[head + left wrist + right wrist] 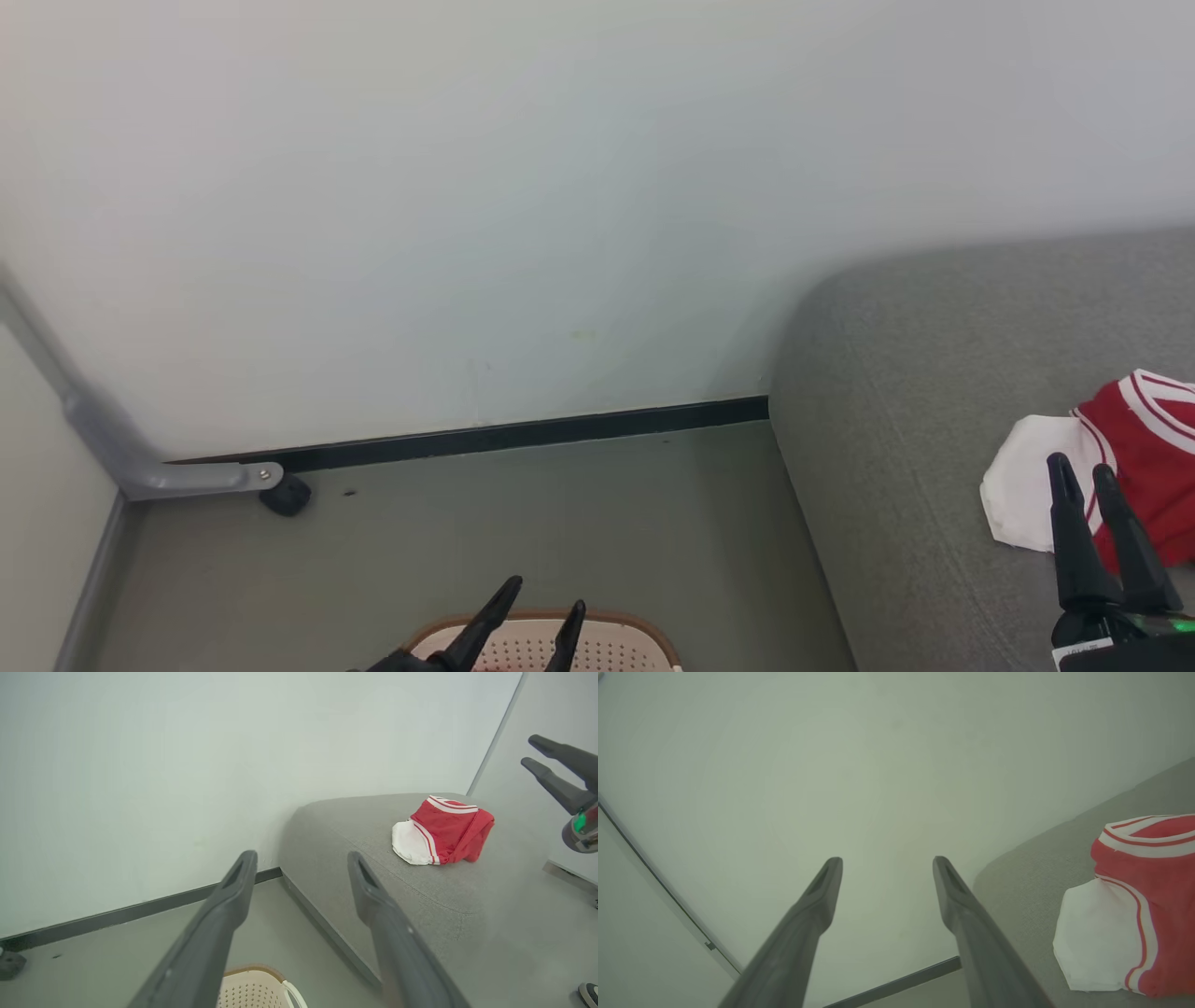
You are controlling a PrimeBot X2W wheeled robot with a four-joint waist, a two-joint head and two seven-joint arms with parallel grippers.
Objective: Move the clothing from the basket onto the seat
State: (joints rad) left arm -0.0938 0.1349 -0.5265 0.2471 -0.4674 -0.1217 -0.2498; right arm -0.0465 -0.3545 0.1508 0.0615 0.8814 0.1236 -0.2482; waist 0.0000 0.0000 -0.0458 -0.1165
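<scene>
A pick-up looks still to come: the clothing (1134, 439) lies on the seat (934, 373) at the right beside the empty, spread-fingered right gripper (1078, 464), so the next move likely calls for that gripper to reach for the garment, the left gripper (545, 593) likewise spread and empty over the near basket (625, 616).

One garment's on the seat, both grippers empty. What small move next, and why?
Probably move the open right gripper toward the clothing: it still waits on the seat to be picked up, and the left gripper is open too, over the basket.
</scene>
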